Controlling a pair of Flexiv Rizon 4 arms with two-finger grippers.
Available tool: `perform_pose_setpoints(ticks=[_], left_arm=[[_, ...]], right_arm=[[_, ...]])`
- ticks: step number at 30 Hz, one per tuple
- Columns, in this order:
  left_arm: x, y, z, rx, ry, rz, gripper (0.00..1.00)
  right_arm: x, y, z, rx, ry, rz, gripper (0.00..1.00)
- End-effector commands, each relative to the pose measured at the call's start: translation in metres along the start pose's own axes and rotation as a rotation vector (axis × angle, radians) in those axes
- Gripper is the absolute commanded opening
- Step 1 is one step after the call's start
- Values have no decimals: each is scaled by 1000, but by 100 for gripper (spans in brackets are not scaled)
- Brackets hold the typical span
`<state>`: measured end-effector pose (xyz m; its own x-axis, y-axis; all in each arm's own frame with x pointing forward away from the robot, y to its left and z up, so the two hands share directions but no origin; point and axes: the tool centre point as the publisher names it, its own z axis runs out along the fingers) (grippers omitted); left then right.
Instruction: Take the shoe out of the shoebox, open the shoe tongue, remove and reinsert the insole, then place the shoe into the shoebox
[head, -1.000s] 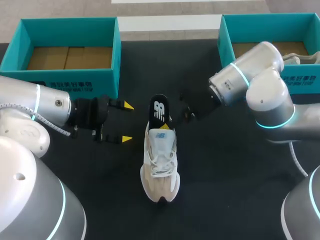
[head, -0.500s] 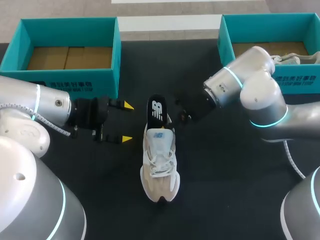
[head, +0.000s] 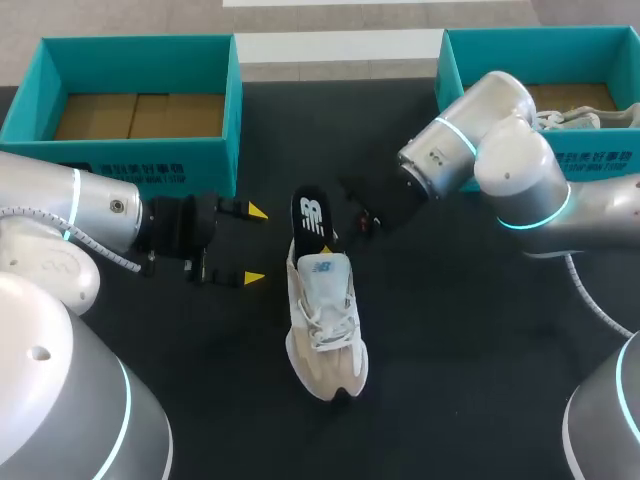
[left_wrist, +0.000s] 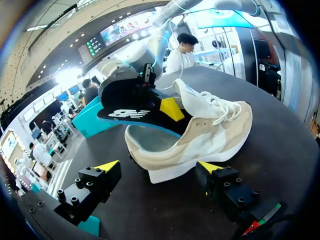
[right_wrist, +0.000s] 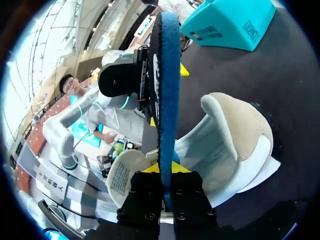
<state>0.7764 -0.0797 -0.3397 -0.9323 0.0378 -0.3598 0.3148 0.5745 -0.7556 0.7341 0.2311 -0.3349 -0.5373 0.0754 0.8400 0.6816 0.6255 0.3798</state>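
Observation:
A beige and white shoe (head: 325, 320) lies on the dark table, its toe toward the front edge. A black insole (head: 313, 218) with a white logo sticks up out of its heel. My right gripper (head: 330, 244) reaches in from the right and is shut on the insole's lower end. In the right wrist view the insole (right_wrist: 167, 90) stands edge-on, blue, clamped between the fingers of the right gripper (right_wrist: 165, 169), with the shoe (right_wrist: 235, 145) beside it. My left gripper (head: 255, 245) hangs open just left of the heel. In the left wrist view the shoe (left_wrist: 200, 145) lies ahead of the open left gripper (left_wrist: 159, 167), under the raised insole (left_wrist: 135, 107).
A teal box (head: 140, 60) with a cardboard floor stands at the back left, close behind my left gripper. A second teal box (head: 500, 45) at the back right holds another pale shoe (head: 590, 118). Bare table (head: 450, 380) lies in front and to the right.
The right gripper has shut on the insole and shifted slightly left and back with it. The shoe has turned, its toe swinging to the right. The left arm has not moved.

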Motion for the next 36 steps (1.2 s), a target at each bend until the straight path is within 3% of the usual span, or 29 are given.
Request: perform_pose_setpoints(ticks=[1, 22, 36], left_arm=[[0, 0, 0, -3, 1, 0, 100], [0, 0, 0, -3, 1, 0, 100], [0, 0, 0, -3, 1, 0, 100]], right_arm=[[3, 2, -2, -8, -8, 0, 0], [7, 16, -12, -23, -32, -26, 0], [3, -15, 15, 50, 55, 70, 0]])
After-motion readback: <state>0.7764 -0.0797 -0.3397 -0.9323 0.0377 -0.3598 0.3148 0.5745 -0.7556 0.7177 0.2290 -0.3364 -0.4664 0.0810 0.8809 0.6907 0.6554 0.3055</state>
